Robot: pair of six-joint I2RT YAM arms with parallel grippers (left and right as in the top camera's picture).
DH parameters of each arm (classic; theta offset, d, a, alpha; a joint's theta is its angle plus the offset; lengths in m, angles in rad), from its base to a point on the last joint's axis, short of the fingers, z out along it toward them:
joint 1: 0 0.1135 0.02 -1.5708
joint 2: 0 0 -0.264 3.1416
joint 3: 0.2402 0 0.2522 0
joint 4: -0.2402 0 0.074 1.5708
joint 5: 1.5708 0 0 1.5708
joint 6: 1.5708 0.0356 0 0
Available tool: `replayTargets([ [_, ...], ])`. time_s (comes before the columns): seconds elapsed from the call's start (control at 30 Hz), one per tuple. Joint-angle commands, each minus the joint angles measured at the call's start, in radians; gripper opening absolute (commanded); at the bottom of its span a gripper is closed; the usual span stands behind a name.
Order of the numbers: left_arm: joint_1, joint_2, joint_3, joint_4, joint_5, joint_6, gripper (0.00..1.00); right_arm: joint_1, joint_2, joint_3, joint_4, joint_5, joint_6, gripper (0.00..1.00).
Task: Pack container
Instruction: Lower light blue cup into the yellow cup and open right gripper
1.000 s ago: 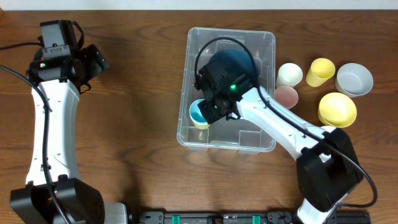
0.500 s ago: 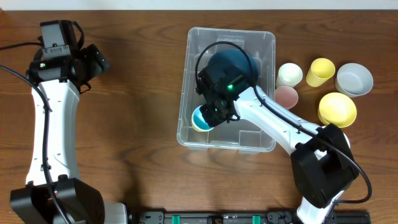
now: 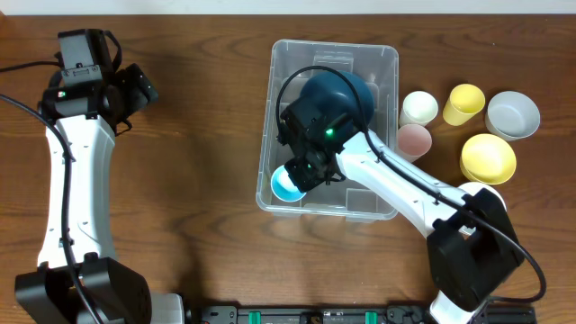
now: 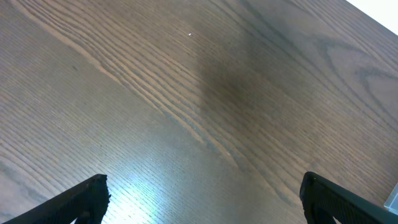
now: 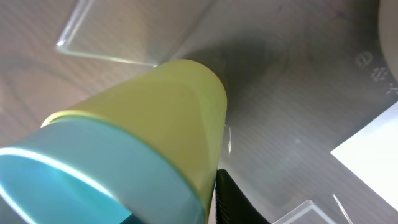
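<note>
The container (image 3: 382,63) sits on the bench (image 3: 198,135) a little right of the middle, a clear bin with a dark blue bowl (image 3: 340,88) lying in its far half. The right arm reaches down into it, and the right tool (image 3: 301,171) is clamped on a cup (image 3: 286,184) with a yellow-green body and a light blue rim. The cup is tilted, its mouth turned toward the near left corner of the bin. In the right wrist view it fills the lower left part of the frame, with one black finger (image 5: 231,200) pressed against its side. Outside the bin, to its right, stand a white cup (image 3: 419,108), a pink cup (image 3: 414,139), a yellow cup (image 3: 465,103), a grey bowl (image 3: 512,114) and a yellow bowl (image 3: 488,157). The left tool (image 3: 135,90) hangs over bare wood far to the left, its fingers (image 4: 87,196) spread wide apart and holding nothing.
</note>
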Motion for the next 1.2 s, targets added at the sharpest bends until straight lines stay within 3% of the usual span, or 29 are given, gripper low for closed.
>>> replayTargets([
  [0.0,0.003,-0.008,0.008,-0.002,-0.013,0.002,0.98,0.012,-0.027,0.002,-0.012,-0.013,0.003,0.19],
  [0.4,0.003,-0.008,0.008,-0.002,-0.013,0.002,0.98,0.012,-0.027,0.002,-0.029,-0.030,0.003,0.10],
  [0.6,0.003,-0.008,0.008,-0.002,-0.013,0.002,0.98,0.012,-0.027,0.002,-0.030,-0.047,0.002,0.11],
  [0.67,0.003,-0.008,0.008,-0.002,-0.013,0.002,0.98,0.012,-0.027,0.002,-0.032,-0.047,0.002,0.17],
  [0.73,0.003,-0.008,0.009,-0.002,-0.013,0.002,0.98,0.012,-0.027,0.002,-0.034,-0.046,0.002,0.39],
  [0.83,0.003,-0.008,0.008,-0.002,-0.013,0.002,0.98,0.012,-0.027,0.002,-0.032,-0.046,0.001,0.54],
  [1.17,0.003,-0.008,0.008,-0.002,-0.013,0.002,0.98,-0.017,-0.061,0.039,0.008,-0.030,-0.011,0.63],
])
